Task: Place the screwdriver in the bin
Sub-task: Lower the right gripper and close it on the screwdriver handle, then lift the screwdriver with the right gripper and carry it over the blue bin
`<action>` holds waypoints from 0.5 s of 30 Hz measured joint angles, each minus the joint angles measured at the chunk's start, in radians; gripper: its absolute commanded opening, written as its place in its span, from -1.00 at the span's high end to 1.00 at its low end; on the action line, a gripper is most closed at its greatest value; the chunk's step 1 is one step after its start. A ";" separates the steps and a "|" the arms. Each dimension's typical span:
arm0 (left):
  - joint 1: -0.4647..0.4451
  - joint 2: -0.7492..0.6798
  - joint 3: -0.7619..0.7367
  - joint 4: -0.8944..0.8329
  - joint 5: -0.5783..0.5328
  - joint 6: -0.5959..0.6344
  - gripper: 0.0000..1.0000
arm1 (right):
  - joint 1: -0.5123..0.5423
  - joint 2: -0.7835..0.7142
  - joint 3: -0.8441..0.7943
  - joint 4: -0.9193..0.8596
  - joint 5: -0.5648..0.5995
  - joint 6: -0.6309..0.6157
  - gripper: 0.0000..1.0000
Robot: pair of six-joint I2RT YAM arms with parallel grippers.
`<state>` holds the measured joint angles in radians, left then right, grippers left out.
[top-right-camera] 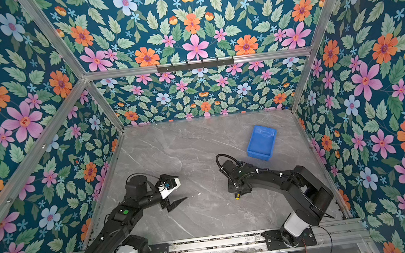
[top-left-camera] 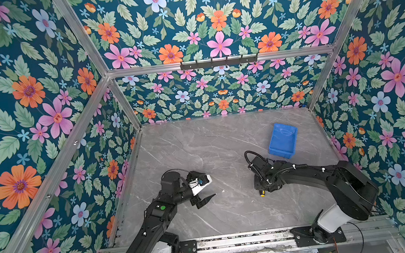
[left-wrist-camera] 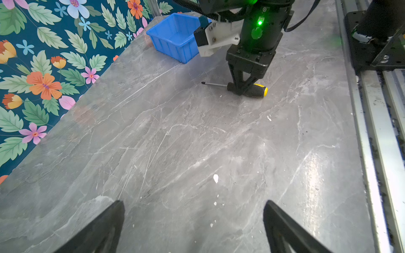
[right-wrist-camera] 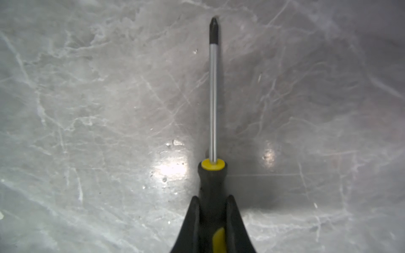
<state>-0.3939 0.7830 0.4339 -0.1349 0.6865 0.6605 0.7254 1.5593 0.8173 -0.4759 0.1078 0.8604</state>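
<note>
The right gripper [left-wrist-camera: 241, 91] is pinching the screwdriver [left-wrist-camera: 255, 90] by the front part of its black handle, with a jaw pressed in on each side. It is standing over the tool from above and crossing its length. The screwdriver is lying flat on the table [top-left-camera: 198, 143], in the right half and toward the near edge where the arm bases are mounted, and it does not look lifted yet.

Its long axis is running from the near edge toward the far edge. The yellow end is sticking out behind the fingers toward the near edge, and the thin shaft is jutting ahead with its dark tip pointing at the far edge.

The bin [top-left-camera: 282, 138] is sitting open side up near the far right corner, apart from the screwdriver, beyond the tip and a little toward the right edge. Its long side is lying close to the tool's own line, so I am judging the coming move as a lift and a carry tip-first, with little turning needed.

The left gripper [left-wrist-camera: 194, 204] is hanging over the left half with jaws spread and nothing between them, well apart from both, so the right arm is much the nearer
</note>
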 measured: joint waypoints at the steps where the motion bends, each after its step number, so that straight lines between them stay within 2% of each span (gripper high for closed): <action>1: 0.000 0.004 0.003 0.000 0.002 0.000 -0.99 | 0.000 -0.009 -0.007 0.005 0.000 0.000 1.00; 9: -0.010 0.023 0.011 0.026 0.016 -0.034 -0.99 | -0.006 -0.126 -0.027 -0.006 -0.003 -0.013 1.00; 15: -0.031 0.042 0.010 0.099 0.015 -0.092 -0.99 | -0.061 -0.219 -0.019 -0.033 0.000 -0.061 1.00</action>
<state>-0.4252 0.8253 0.4435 -0.0357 0.7013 0.5690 0.6647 1.3407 0.7979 -0.5087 0.1081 0.7994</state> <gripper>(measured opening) 0.997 0.159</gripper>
